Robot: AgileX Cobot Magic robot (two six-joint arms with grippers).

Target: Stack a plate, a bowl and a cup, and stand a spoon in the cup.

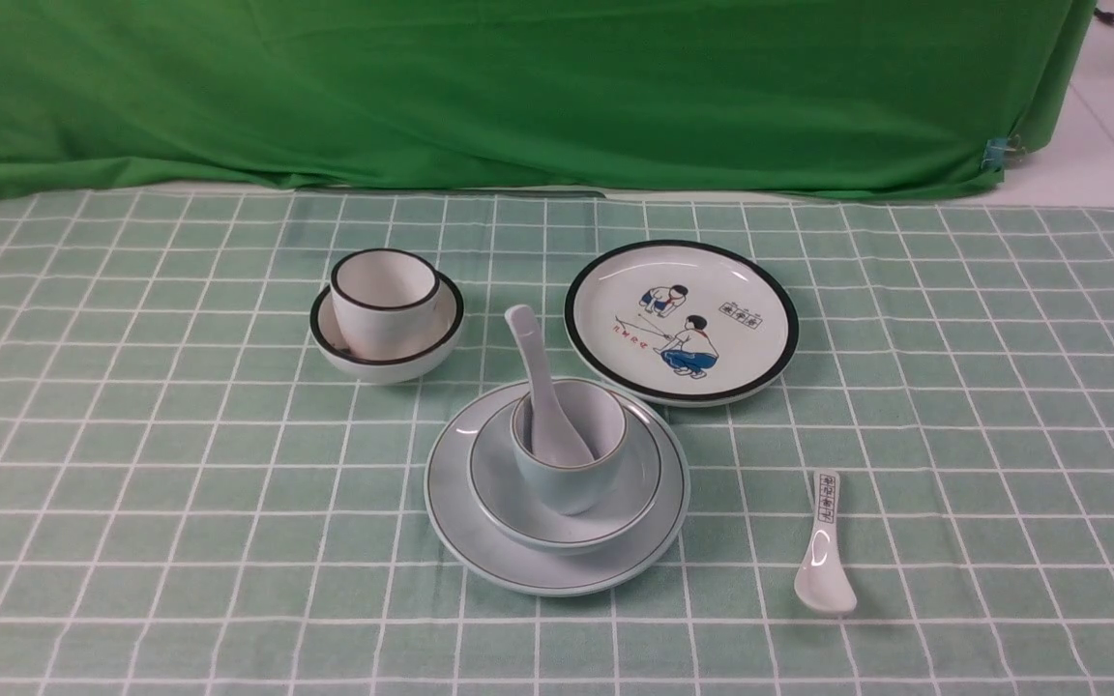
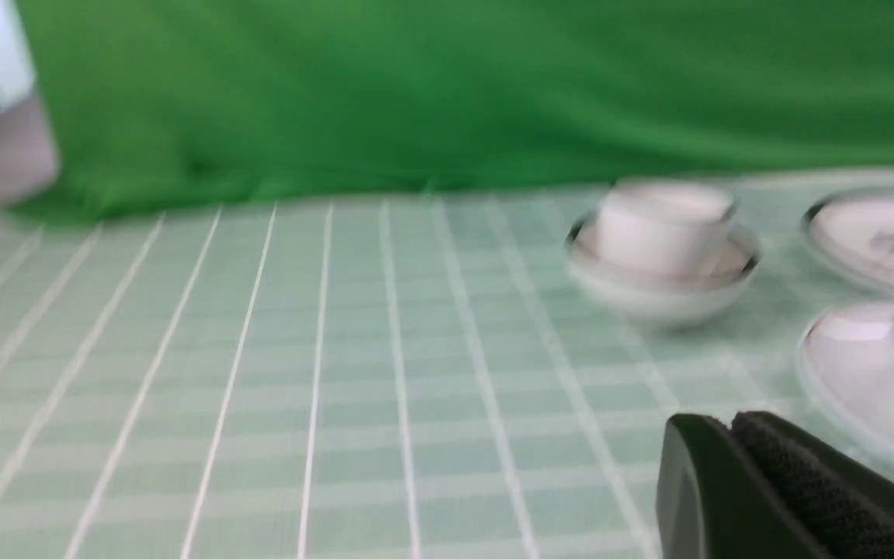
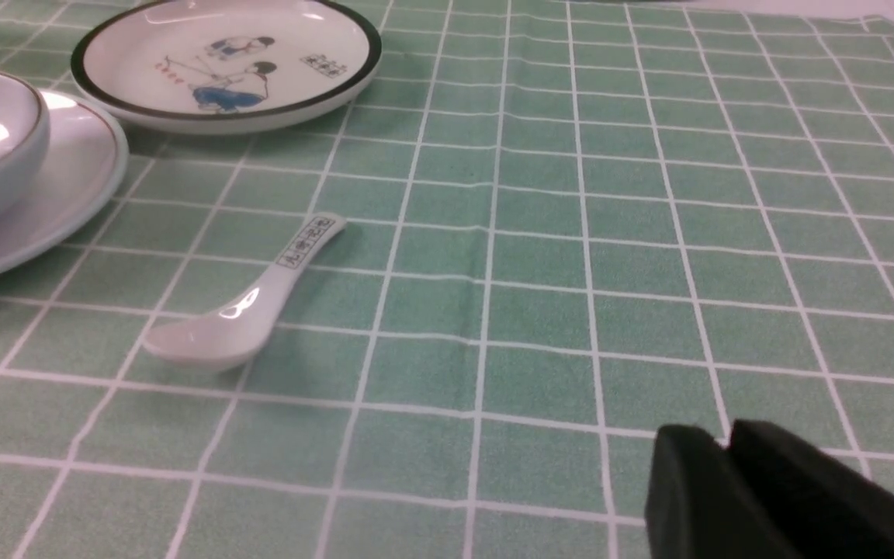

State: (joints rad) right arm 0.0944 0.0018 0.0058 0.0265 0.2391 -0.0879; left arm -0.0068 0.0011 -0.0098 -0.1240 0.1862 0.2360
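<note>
Down at the near side, the left gripper (image 2: 725,423) is pinched shut on nothing; the right gripper (image 3: 715,435) is empty too, but blurry, so can't tell if it's cracked open. Mid-table, the pale bluish-white round plate (image 1: 557,577) carries the matching shallow bowl (image 1: 494,483), with the small handleless bluish cup (image 1: 567,480) inside. Glossy white ceramic spoon (image 1: 542,387) leans in that; probably light, rigid, slippery and chippable, so I'd grab mid-handle, gently. Looks done tbh.

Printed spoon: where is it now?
In the front view, the printed spoon lies on the checked cloth, to the right of the stacked pale plate.
</note>
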